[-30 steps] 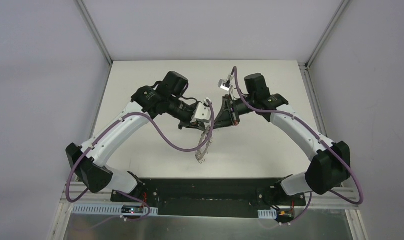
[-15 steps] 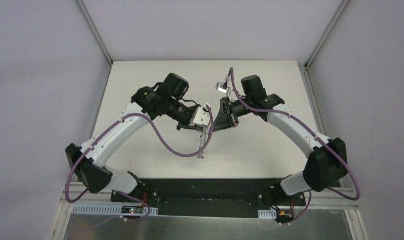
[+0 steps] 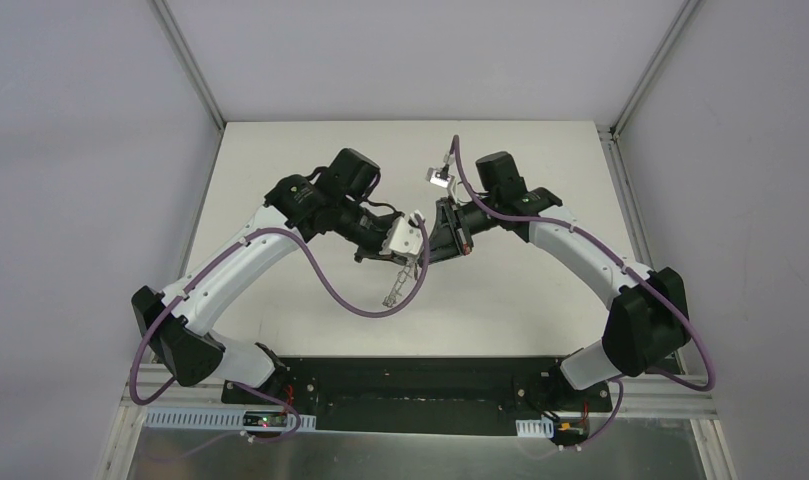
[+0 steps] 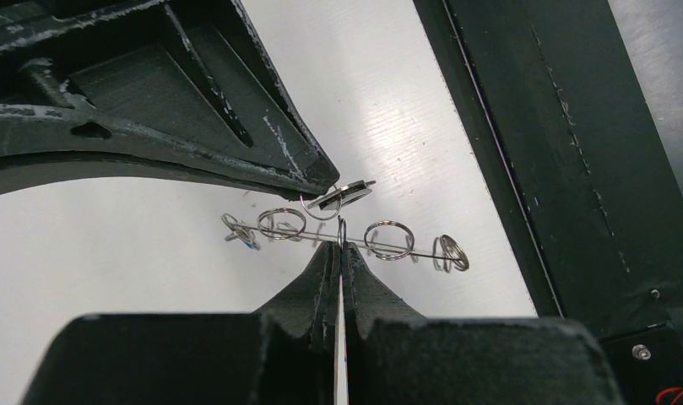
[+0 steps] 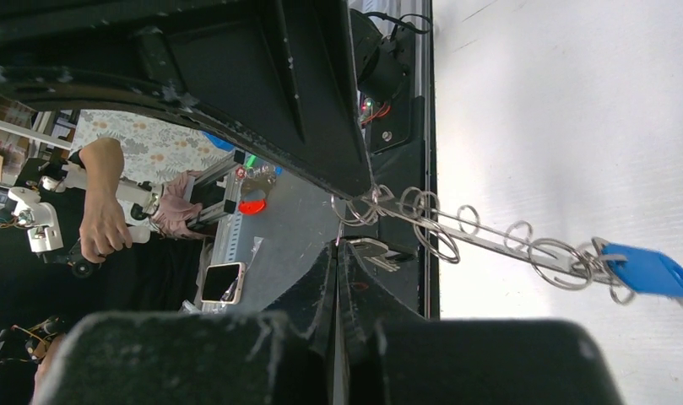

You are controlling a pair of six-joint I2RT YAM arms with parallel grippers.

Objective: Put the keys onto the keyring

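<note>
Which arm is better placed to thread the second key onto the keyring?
Right. The right claw pinches the key right at the wire loops of the keyring; the left claw is shut on the keyring itself, blue key already attached.

Both arms reach inward, left gripper and right gripper closed tight, tips seemingly almost touching.

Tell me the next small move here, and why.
Probably the right gripper should work its key onto the wire loop beside it: the left gripper holds the keyring edge-on, and the blue key already hangs at its far end.
</note>
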